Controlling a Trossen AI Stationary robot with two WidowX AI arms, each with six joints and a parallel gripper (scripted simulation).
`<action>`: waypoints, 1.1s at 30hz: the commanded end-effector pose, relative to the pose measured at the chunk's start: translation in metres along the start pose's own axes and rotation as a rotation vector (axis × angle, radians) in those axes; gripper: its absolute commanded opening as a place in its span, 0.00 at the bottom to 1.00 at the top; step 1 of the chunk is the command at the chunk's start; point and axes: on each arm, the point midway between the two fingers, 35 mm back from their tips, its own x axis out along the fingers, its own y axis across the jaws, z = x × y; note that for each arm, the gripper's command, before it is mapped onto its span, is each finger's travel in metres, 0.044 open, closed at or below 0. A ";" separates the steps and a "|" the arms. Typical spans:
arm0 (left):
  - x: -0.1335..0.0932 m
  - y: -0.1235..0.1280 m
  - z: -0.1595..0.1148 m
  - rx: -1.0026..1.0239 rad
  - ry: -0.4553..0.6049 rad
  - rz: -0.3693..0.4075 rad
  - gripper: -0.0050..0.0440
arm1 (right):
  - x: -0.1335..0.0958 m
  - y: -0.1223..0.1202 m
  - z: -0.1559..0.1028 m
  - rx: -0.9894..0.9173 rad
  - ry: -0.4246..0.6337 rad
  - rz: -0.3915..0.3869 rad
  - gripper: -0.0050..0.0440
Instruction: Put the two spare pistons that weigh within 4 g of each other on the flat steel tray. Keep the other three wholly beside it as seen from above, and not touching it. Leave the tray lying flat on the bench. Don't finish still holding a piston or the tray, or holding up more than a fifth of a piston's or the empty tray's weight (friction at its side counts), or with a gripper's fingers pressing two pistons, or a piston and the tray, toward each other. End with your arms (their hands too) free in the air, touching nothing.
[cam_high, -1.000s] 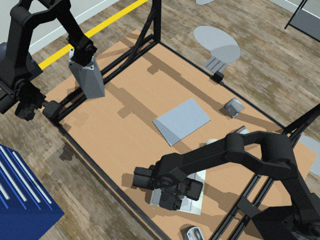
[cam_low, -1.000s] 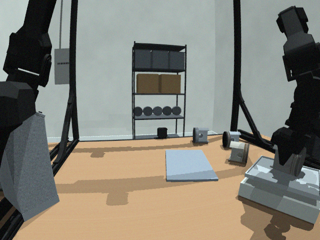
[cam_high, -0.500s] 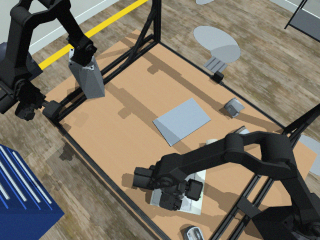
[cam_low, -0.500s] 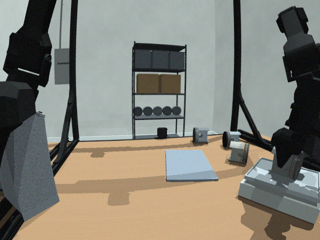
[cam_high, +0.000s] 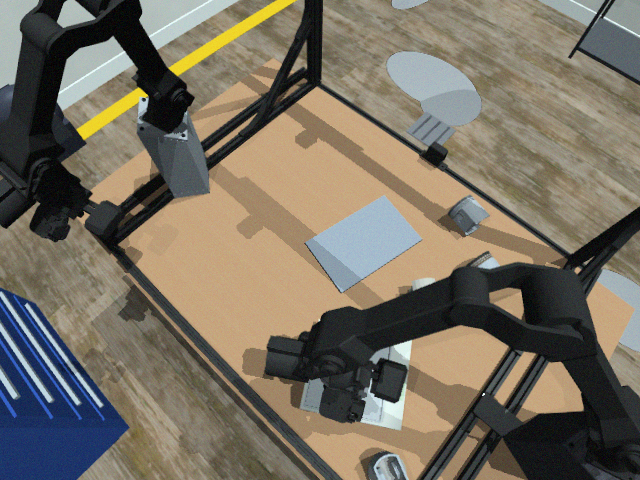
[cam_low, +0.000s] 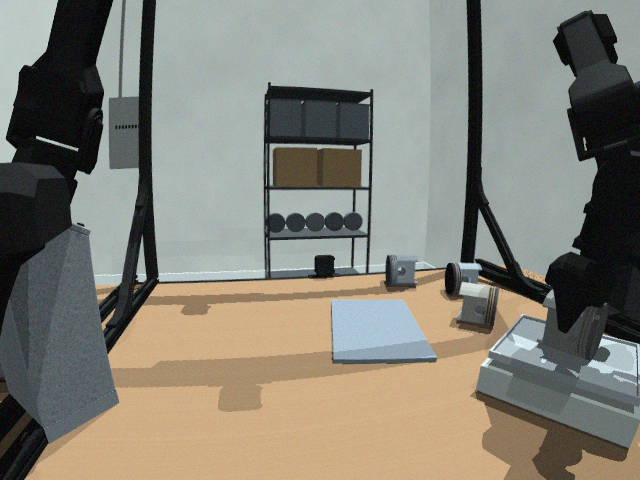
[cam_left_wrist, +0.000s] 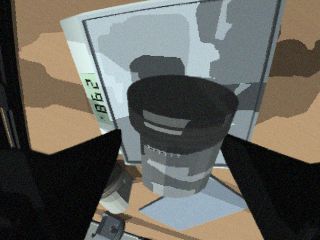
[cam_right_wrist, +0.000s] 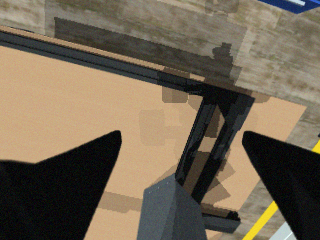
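Observation:
A dark-crowned piston (cam_left_wrist: 180, 135) (cam_low: 578, 335) lies on its side on the white scale (cam_high: 399, 356) (cam_low: 537, 387) (cam_left_wrist: 150, 60) near the bench's front right. My left gripper (cam_left_wrist: 171, 137) (cam_low: 573, 320) (cam_high: 343, 403) is open, with a finger on each side of this piston and a gap to it. The flat steel tray (cam_high: 372, 235) (cam_low: 372, 320) (cam_left_wrist: 200, 207) lies bare mid-bench. Other pistons lie at the far edge (cam_high: 467, 214) (cam_low: 402, 269), behind the left arm (cam_high: 485, 260) (cam_low: 461, 277), beside the tray (cam_high: 423, 283) (cam_low: 479, 304) (cam_left_wrist: 117, 192), and at the front edge (cam_high: 390, 467). My right gripper (cam_right_wrist: 181, 136) is open and empty, high over the front left corner.
A grey wedge-shaped body (cam_high: 175, 155) (cam_low: 56, 330) (cam_right_wrist: 172, 215) stands under the right arm's base. Black frame posts (cam_high: 310, 41) and rails (cam_high: 206, 356) border the bench. The scale has a green display (cam_left_wrist: 95, 102). A small black block (cam_high: 436, 153) sits at the far edge.

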 end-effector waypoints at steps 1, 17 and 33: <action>-0.010 -0.002 -0.001 0.007 -0.001 -0.010 0.87 | 0.000 0.000 0.000 0.000 0.001 0.001 1.00; -0.033 -0.002 -0.001 0.007 -0.001 -0.010 0.87 | 0.000 0.000 0.000 0.000 0.001 0.001 1.00; -0.056 -0.002 -0.001 0.007 -0.001 -0.010 0.87 | 0.000 0.000 0.000 0.000 0.001 0.001 1.00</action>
